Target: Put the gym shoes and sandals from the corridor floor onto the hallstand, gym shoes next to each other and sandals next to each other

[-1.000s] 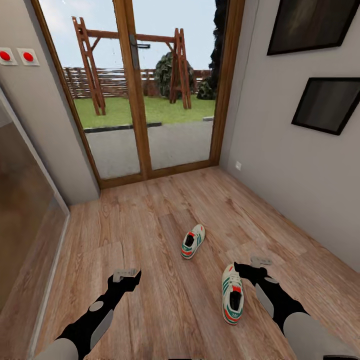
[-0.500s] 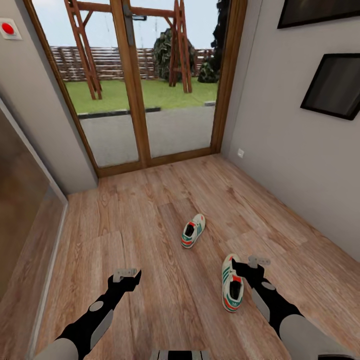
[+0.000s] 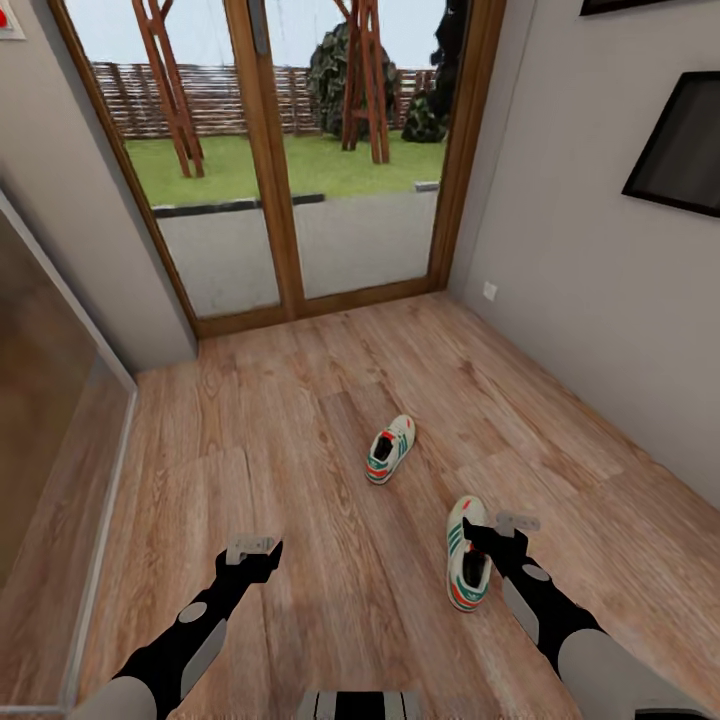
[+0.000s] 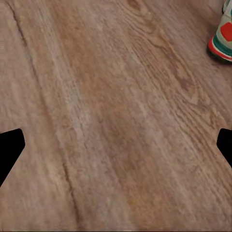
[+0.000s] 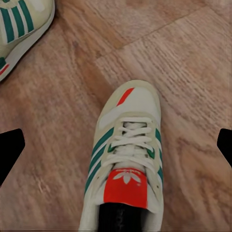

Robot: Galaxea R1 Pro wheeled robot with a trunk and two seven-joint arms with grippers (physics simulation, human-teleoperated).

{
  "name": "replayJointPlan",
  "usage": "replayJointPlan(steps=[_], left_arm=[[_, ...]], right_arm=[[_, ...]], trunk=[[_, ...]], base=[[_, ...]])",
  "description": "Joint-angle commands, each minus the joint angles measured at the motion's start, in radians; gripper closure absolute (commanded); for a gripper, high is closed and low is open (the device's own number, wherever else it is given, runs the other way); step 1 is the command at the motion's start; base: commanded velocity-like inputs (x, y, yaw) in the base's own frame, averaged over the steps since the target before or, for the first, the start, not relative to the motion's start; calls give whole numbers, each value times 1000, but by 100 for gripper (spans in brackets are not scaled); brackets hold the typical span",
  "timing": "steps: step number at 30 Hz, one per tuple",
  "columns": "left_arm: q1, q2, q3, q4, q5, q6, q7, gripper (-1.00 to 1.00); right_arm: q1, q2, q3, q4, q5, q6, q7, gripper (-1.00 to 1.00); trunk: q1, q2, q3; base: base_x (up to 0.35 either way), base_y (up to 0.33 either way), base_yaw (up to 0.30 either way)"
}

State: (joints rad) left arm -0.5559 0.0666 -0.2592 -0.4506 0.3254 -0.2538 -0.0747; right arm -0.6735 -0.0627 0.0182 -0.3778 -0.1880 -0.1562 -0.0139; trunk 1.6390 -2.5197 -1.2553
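Left gripper [image 3: 252, 546] hovers over bare corridor floor [image 3: 300, 450], fingers spread wide. Far gym shoe [image 3: 390, 449] lies mid-floor, well apart from the near gym shoe [image 3: 466, 552] at right (both upright on their soles). Right gripper [image 3: 508, 524] hangs directly above the near shoe, fingers spread, holding nothing.
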Motion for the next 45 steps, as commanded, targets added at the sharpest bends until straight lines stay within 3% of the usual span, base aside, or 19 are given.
replayJointPlan(steps=[1,11,39,45], left_arm=[[-1,1,-6,1,11,-4,-2,-100],[-1,1,-6,1,11,-4,-2,-100],[-1,1,-6,1,11,-5,-2,-100],[-1,1,-6,1,11,-5,-2,-100]], right_arm=[[0,0,2,0,-7,-3,-1,-100],[0,0,2,0,-7,-3,-1,-100],[-1,0,2,-1,-16,-3,-1,-100],[0,-1,2,-1,-16,-3,-1,-100]], trunk=[[0,-1,-6],[1,-1,-24],[1,-1,-25],[1,-1,-25]], base=[[0,0,136],[0,0,137],[-26,0,3],[-243,0,0]])
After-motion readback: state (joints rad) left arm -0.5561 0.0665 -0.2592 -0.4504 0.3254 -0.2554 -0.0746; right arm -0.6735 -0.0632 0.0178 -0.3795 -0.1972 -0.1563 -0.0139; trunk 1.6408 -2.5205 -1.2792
